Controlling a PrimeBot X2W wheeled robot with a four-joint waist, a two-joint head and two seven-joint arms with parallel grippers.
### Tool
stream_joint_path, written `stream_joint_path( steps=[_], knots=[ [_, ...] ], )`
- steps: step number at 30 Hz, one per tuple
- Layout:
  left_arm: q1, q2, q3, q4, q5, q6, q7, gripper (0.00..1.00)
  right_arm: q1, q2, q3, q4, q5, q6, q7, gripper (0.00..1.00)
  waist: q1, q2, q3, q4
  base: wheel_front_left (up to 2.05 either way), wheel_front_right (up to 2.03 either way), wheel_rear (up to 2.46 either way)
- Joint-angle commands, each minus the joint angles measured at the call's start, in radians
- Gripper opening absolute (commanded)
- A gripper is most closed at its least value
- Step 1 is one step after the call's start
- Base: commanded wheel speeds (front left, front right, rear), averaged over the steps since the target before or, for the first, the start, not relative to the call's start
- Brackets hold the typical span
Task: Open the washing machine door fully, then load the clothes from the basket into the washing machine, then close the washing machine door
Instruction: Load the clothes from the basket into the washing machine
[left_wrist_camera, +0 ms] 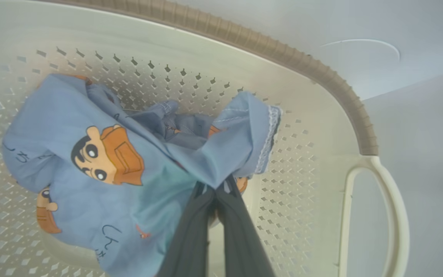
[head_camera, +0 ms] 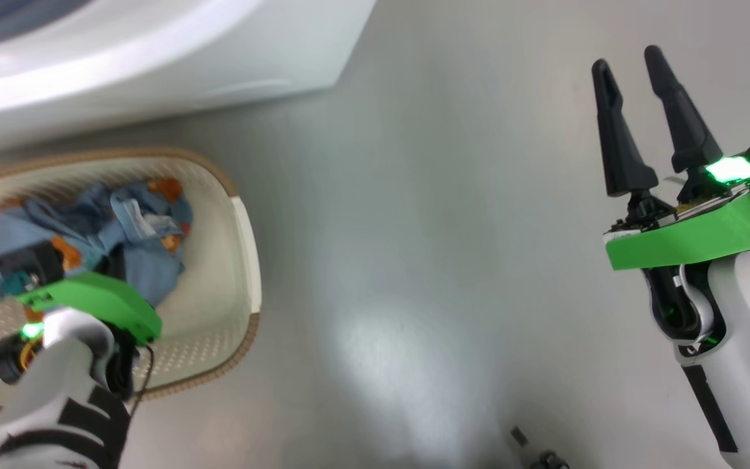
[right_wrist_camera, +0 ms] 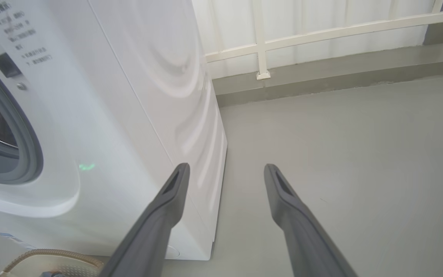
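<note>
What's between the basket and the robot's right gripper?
Nothing but bare grey floor, seen in the head view, between the basket and the right gripper.

At lower centre, the left gripper (left_wrist_camera: 217,192) pinched the blue clothes (left_wrist_camera: 102,173) inside the cream basket (left_wrist_camera: 321,127), its handle at lower right.

The floor (head_camera: 427,215) is smooth, pale grey and faintly glossy, with a soft white glare patch (head_camera: 407,371) in the head view. In the right wrist view it runs back to a low grey kerb (right_wrist_camera: 321,73). Above the kerb, a cream rail (right_wrist_camera: 360,30) on a thin post (right_wrist_camera: 259,30) stands before white pleated panels (right_wrist_camera: 310,15). The light is even and diffuse.
</note>
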Motion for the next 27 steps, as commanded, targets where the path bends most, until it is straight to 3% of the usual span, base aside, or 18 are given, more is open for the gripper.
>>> stream_joint_path(
  steps=[1, 12, 19, 27],
  knots=[
    [0.059, 0.026, 0.014, -0.018, -0.011, -0.005, -0.020, 0.00, 0.047, -0.007, 0.023, -0.010, 0.016, 0.005, -0.008, 1.00, 0.0000, 0.0000, -0.129, 0.035, 0.00, 0.00, 0.00],
    [0.231, 0.034, -0.013, -0.220, -0.029, -0.010, -0.051, 0.00, 0.135, -0.014, 0.027, 0.044, 0.032, 0.005, -0.008, 1.00, 0.0000, 0.0000, -0.359, 0.087, 0.00, 0.00, 0.00],
    [0.329, 0.049, 0.032, -0.386, 0.001, -0.008, -0.051, 0.00, 0.186, -0.012, 0.022, 0.058, 0.036, 0.005, -0.008, 1.00, 0.0000, 0.0000, -0.452, 0.116, 0.00, 0.00, 0.00],
    [0.466, 0.043, 0.100, -0.639, 0.051, 0.025, -0.051, 0.00, 0.239, -0.017, 0.014, 0.073, 0.038, 0.005, -0.008, 1.00, 0.0000, 0.0000, -0.559, 0.147, 0.00, 0.00, 0.00]
  ],
)
